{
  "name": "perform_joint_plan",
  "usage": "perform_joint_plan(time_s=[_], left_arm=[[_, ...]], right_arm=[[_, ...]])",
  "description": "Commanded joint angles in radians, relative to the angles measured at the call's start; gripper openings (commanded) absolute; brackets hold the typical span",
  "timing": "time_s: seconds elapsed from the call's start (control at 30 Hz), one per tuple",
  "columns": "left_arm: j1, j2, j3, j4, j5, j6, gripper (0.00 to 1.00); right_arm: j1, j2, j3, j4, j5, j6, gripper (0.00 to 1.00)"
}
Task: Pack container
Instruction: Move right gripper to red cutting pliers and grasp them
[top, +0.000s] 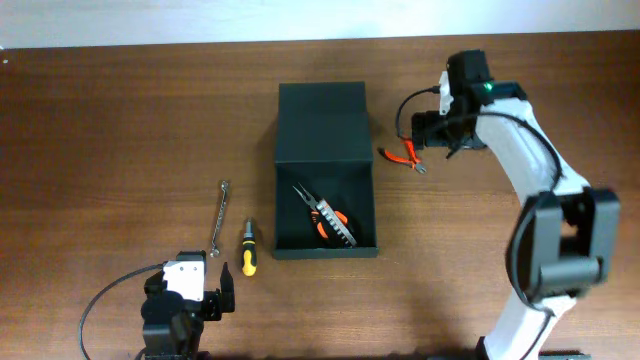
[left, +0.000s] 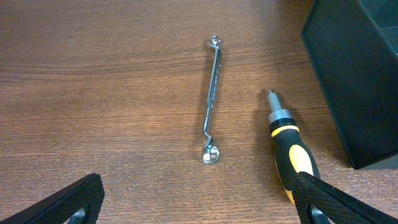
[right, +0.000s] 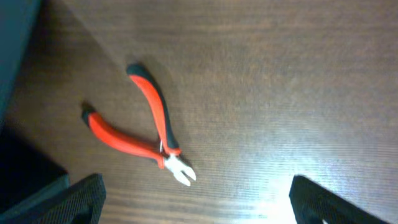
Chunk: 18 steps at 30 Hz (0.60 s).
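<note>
The dark container (top: 323, 115) stands open mid-table, its flap lid laid back toward the far side. Orange-handled pliers (top: 328, 221) lie inside it. Small red-handled cutters (top: 404, 155) lie on the table just right of the container, and show in the right wrist view (right: 146, 127). My right gripper (top: 440, 130) (right: 196, 202) is open and empty, hovering just above and beside the cutters. My left gripper (top: 210, 290) (left: 199, 205) is open and empty near the front edge. A yellow-black screwdriver (left: 289, 146) (top: 247, 248) and a silver wrench (left: 212, 99) (top: 219, 215) lie ahead of it.
The container's side wall (left: 354, 74) rises at the right of the left wrist view, and its edge (right: 15, 50) at the left of the right wrist view. The wooden table (top: 120, 130) runs wide on the left.
</note>
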Motion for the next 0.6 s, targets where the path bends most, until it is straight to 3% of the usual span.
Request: perform_joint_plan(time_s=[0.0,0.13,0.57], left_arm=[[0.006,-0.007,-0.005,0.003,0.001,-0.009,0.99],[0.006,-0.006,-0.005,0.003,0.001,-0.009,0.99],[0.006,-0.007,-0.005,0.003,0.001,-0.009,0.99]], right_arm=[[0.004,0.097,0.164,-0.080,-0.012,0.000,0.95],[0.004,0.196,0.283,-0.174,-0.012,0.000,0.95],[0.063,0.303,0.288,-0.192,0.061,-0.019,0.88]])
